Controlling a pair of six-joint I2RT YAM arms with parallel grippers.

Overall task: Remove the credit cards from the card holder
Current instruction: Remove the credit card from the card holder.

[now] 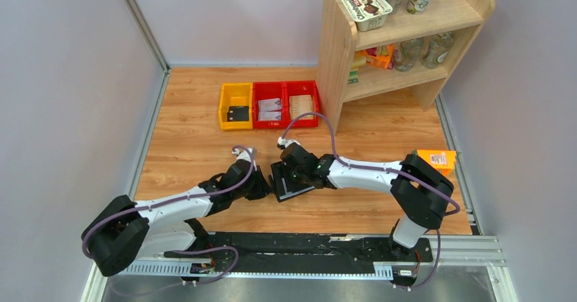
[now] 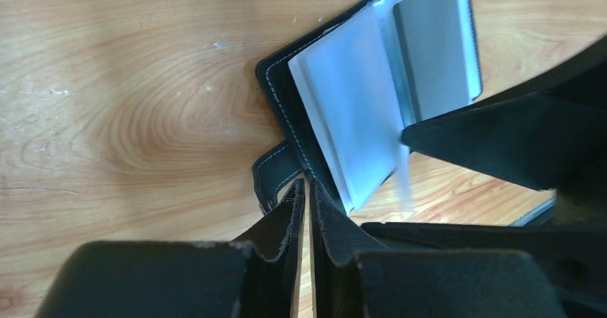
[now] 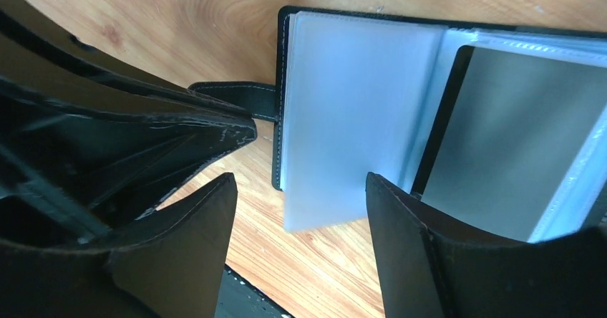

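Observation:
The card holder [image 1: 291, 181] lies open on the wooden table, with clear sleeve pages fanned up [image 2: 351, 110] [image 3: 351, 117]. A dark credit card [image 3: 515, 139] sits in a sleeve on its right half and also shows in the left wrist view [image 2: 433, 46]. My left gripper [image 2: 306, 183] is shut but for a hairline gap. Its tips rest at the holder's cover edge beside the strap tab [image 2: 275, 175], and nothing shows between them. My right gripper [image 3: 297, 185] is open over the holder's near edge, with a loose clear sleeve page hanging between its fingers.
A yellow bin [image 1: 236, 106] with a dark flat item and two red bins [image 1: 286, 103] with whitish cards stand at the back. A wooden shelf [image 1: 401, 37] stands at the back right. An orange carton [image 1: 437, 159] lies by the right arm.

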